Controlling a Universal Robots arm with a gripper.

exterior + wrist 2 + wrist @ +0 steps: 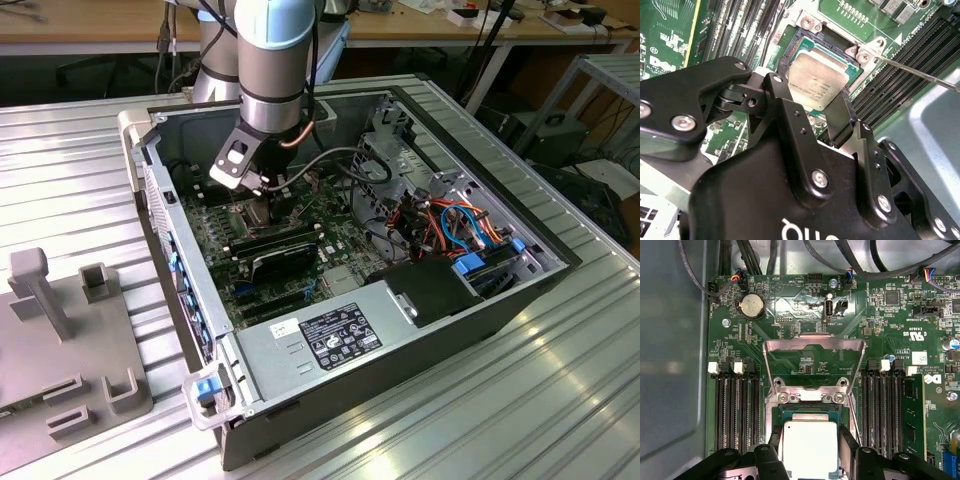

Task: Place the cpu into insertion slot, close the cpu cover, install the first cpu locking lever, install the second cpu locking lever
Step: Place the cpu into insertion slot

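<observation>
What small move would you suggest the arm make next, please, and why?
Probably ease the cpu straight down. The gripper is shut on its two side edges, it hangs squarely over the insertion slot, whose frame shows past one edge, and the cpu cover stands swung open, out of the way. Whether the chip already touches the slot I cannot tell.

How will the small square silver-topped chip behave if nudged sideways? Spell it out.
The small square silver-topped chip looks rigid: flat metal lid, no flex likely. Thin and smooth-edged, it could slip or tilt between the black fingers of the gripper. Probably light, yet fragile against the black-framed socket.
</observation>
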